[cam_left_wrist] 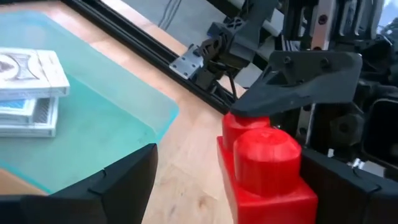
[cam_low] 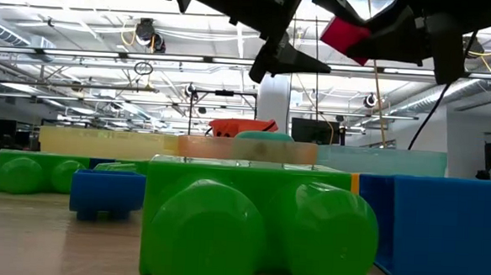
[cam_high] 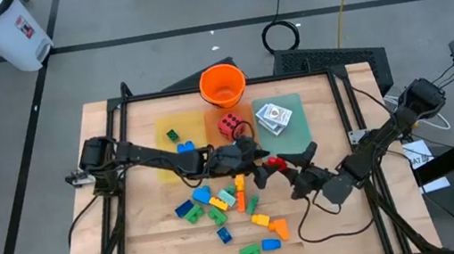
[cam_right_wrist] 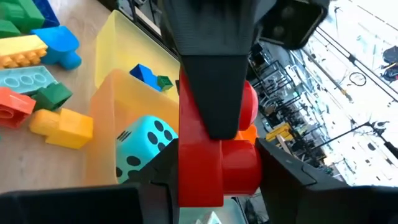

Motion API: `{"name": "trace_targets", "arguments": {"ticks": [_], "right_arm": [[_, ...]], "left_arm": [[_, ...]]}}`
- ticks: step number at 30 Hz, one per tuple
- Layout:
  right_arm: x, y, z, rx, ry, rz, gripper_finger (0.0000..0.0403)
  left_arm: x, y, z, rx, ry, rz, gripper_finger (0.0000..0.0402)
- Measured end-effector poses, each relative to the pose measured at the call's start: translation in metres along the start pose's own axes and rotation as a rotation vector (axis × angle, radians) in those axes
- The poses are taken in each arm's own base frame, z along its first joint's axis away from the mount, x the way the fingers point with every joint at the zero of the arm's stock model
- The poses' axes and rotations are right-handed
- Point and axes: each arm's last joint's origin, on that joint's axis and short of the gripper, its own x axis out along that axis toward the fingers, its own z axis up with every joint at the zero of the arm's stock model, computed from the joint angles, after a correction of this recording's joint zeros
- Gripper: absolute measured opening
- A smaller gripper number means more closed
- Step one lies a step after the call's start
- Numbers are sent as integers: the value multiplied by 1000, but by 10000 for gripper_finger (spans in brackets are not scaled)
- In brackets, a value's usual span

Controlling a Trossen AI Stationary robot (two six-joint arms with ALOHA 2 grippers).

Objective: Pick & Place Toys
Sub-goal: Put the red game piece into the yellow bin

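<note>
One red brick point(cam_high: 276, 163) clamped in right gripper point(cam_high: 280, 166) at frame centre, raised clear for transfer; left gripper point(cam_high: 259, 151) alongside, fingers spread, empty.

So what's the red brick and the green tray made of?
The red brick, held in the right gripper, looks like hard moulded plastic: smooth, slightly shiny studs. The green tray seems thin see-through plastic, since the table shows through it.

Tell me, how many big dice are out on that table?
2. A red die sits on the orange tray near the bucket. A teal die shows in the right wrist and low views, also in the orange tray. Others could be hidden.
</note>
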Motion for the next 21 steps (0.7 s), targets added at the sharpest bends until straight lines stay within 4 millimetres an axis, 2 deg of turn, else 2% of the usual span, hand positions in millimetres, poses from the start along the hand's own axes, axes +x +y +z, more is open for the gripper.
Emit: {"name": "trace_targets", "arguments": {"ticks": [6,14,17,21], "right_arm": [[3,2,-2,-14,9,-4,132],[3,2,-2,-12,12,-7,133],[3,2,-2,43,12,-4,141],[-1,-2,-1,231,28,-66,172]], "left_arm": [[1,2,1,-23,23,-22,279],[0,1,1,1,33,-45,137],[0,1,0,13,36,-50,135],[0,0,2,33,26,-53,135]]}}
